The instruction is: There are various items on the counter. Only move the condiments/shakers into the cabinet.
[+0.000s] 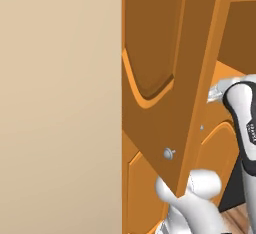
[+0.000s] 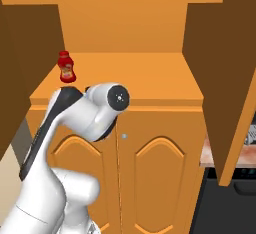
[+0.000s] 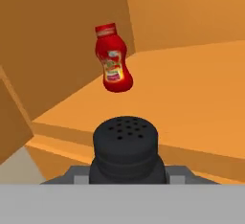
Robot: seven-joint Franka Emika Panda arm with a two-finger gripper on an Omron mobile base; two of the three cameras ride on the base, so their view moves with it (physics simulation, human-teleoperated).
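- Small black cylindrical shaker (image 3: pixel 125 149) with a perforated top sits clenched in my two-finger gripper (image 3: pixel 127 177).
- Red plastic ketchup bottle (image 3: pixel 113 59) stands at eleven o'clock on the orange wooden cabinet (image 3: pixel 191 89) shelf.

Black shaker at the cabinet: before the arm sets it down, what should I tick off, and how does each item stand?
1. Shaker held: ok. The black shaker sits between the jaws, which are shut on it, perforated top toward the hand camera.
2. Cabinet doors open: ok. The shelf of the cabinet is exposed in the right base view.
3. Free room on the shelf: ok. Bare board lies to the right of the ketchup bottle.
4. Ketchup bottle already in: ok. It stands upright at the shelf's left side.
5. Shaker over the shelf: not ok. The shelf's front edge still lies beyond it.
6. Mustard bottle's whereabouts: cannot tell.
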